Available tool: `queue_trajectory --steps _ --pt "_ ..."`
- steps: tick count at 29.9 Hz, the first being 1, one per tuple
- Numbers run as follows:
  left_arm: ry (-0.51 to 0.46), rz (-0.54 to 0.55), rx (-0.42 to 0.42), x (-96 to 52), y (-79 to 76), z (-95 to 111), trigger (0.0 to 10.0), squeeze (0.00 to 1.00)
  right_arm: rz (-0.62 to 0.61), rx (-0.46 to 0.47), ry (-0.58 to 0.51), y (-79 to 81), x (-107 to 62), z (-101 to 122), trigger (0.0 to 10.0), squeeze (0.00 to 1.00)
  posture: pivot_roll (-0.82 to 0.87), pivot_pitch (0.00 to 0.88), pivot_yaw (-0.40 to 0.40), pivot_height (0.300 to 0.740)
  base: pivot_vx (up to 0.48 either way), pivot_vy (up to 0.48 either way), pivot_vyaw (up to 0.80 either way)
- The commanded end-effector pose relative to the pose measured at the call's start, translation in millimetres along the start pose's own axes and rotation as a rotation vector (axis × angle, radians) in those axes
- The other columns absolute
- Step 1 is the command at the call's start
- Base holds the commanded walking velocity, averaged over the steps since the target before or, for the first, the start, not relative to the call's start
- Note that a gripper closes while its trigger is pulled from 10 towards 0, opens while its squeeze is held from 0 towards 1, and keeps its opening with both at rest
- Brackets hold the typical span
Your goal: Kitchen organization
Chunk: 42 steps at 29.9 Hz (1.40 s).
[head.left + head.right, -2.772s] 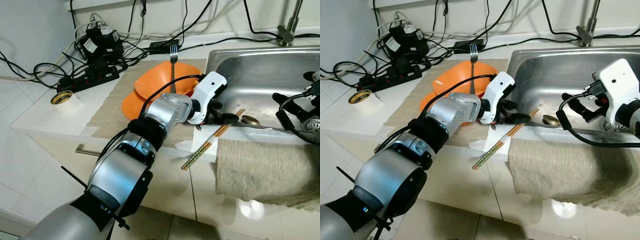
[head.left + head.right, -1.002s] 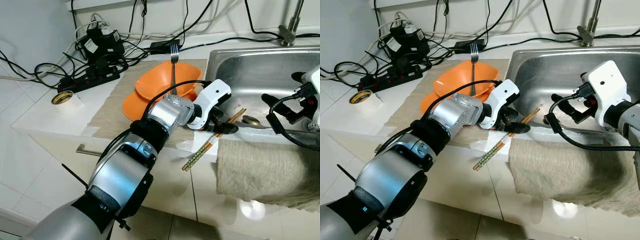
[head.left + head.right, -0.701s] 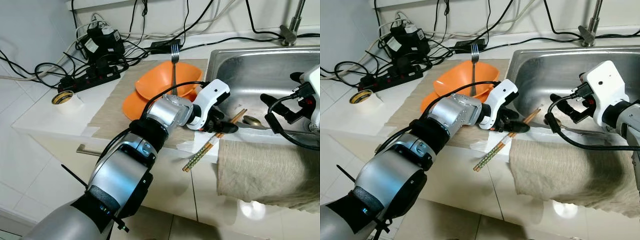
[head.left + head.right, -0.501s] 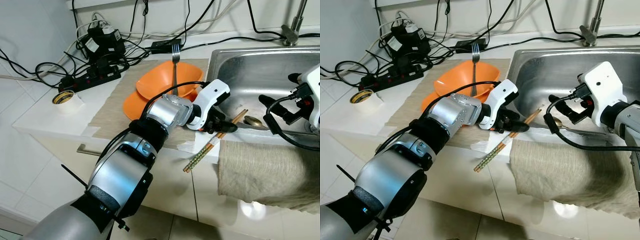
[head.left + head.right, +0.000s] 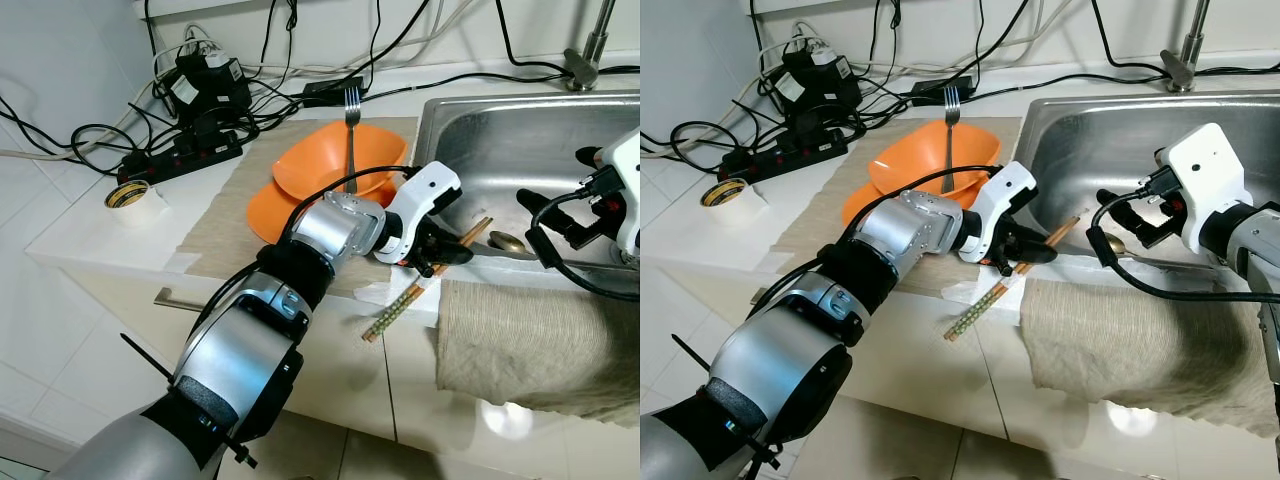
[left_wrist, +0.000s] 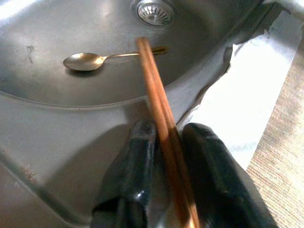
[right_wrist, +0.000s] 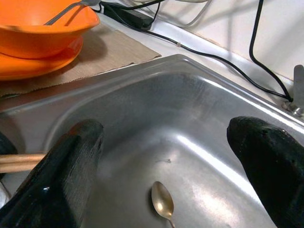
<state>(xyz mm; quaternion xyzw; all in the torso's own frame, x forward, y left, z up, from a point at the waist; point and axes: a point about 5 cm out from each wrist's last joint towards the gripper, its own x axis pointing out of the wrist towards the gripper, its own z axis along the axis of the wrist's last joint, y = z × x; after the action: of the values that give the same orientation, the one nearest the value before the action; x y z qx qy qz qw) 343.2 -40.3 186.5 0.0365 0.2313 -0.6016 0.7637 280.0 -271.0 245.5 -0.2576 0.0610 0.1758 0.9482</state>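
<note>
Left claw [image 5: 442, 256] pinches chopsticks [image 6: 164, 128] at the sink [image 5: 1110, 140] rim; right claw [image 7: 166, 156] gapes wide over the basin

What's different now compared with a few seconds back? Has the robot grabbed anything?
The left gripper has closed its fingers around the chopsticks on the sink's front edge. The right gripper stayed over the sink, fingers wide open. The spoon, fork, orange bowl and towel stayed put.
</note>
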Motion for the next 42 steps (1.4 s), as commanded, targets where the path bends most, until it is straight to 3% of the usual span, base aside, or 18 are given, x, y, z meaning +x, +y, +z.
queue_trajectory --steps 1,12,17,18,19,20,21,29,36,38,42 --pt "-0.032 -0.026 -0.020 6.4 -7.7 7 0.0 0.00 0.020 -0.003 -0.027 6.1 3.0 6 10.0 0.00 -0.12 0.000 0.227 0.740 0.000 0.000 0.00" --pt "-0.136 -0.013 -0.074 -2.0 -5.3 27 0.0 0.00 0.016 0.004 -0.025 5.1 3.4 4 10.0 0.00 -0.12 0.000 0.220 0.740 0.000 0.000 0.00" --pt "-0.160 0.099 0.060 -9.1 2.6 35 0.0 0.00 0.017 0.007 -0.027 5.6 4.1 5 10.0 0.00 -0.12 0.000 0.219 0.740 0.000 0.000 0.00" --pt "-0.161 0.111 0.083 -10.4 3.1 35 3.3 0.00 0.018 0.008 -0.028 6.5 4.1 5 10.0 0.00 -0.12 0.000 0.220 0.740 0.000 0.000 0.00" --pt "-0.167 0.118 0.107 -15.0 3.4 37 5.6 0.70 0.020 0.008 -0.028 7.3 4.0 5 10.0 0.00 -0.12 0.000 0.220 0.740 0.000 0.000 0.00" --pt "-0.167 0.118 0.107 -15.0 3.4 37 5.6 0.70 0.020 0.008 -0.028 7.3 4.0 5 10.0 0.00 -0.12 0.000 0.220 0.740 0.000 0.000 0.00" --pt "-0.172 0.099 0.122 -23.8 0.8 37 10.0 1.00 0.023 0.007 -0.028 8.6 3.2 5 10.0 0.00 -0.11 0.000 0.222 0.740 0.000 0.000 0.00" --pt "-0.185 0.069 0.127 -58.5 -11.6 38 10.0 1.00 0.029 0.011 -0.025 10.2 4.0 2 10.0 0.00 -0.10 0.000 0.217 0.740 0.000 0.000 0.00" --pt "-0.188 0.057 0.123 -70.3 -22.4 34 10.0 1.00 0.038 0.014 -0.033 12.2 9.6 3 10.0 0.00 -0.08 0.000 0.213 0.740 0.000 0.000 0.00" --pt "-0.167 0.041 0.123 -79.2 -30.6 27 10.0 1.00 0.040 0.016 -0.036 13.1 11.6 3 10.0 0.00 -0.07 0.000 0.214 0.740 0.000 0.000 0.00" --pt "-0.140 0.031 0.105 -83.2 -35.9 16 10.0 1.00 0.041 0.018 -0.040 13.7 12.6 3 10.0 0.00 -0.07 0.000 0.215 0.740 0.000 0.000 0.00"
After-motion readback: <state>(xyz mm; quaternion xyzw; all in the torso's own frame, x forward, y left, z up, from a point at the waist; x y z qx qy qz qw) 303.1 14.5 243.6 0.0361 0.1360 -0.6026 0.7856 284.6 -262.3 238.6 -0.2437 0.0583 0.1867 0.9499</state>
